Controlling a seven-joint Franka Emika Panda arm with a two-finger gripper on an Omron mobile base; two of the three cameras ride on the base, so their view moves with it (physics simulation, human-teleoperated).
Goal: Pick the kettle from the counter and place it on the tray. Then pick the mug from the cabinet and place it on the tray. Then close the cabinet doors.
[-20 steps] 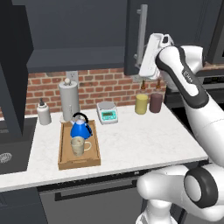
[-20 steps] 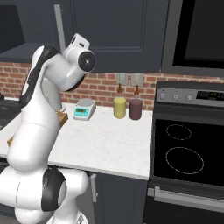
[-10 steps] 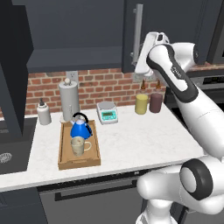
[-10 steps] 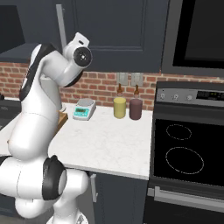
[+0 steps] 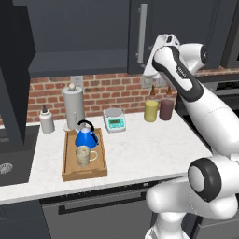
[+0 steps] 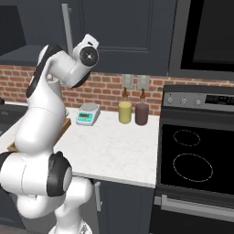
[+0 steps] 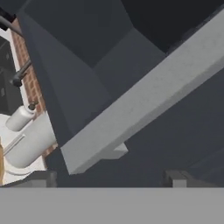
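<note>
Bench (image 5: pixel 140 154) done: kettle (image 5: pixel 86 137) and mug (image 5: pixel 84 155) sit on tray (image 5: pixel 70 173). We have the hand (image 5: pixel 150 60) empty, spread wide, just right of the right cabinet door's vertical handle (image 5: pixel 142 32); left door (image 5: pixel 14 79) is swung open far left.

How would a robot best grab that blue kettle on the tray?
By the black handle, coming from straight above: it arches over the upright kettle's top, the cone-shaped body slopes, and the mug stands close in front of it on the tray.
</note>
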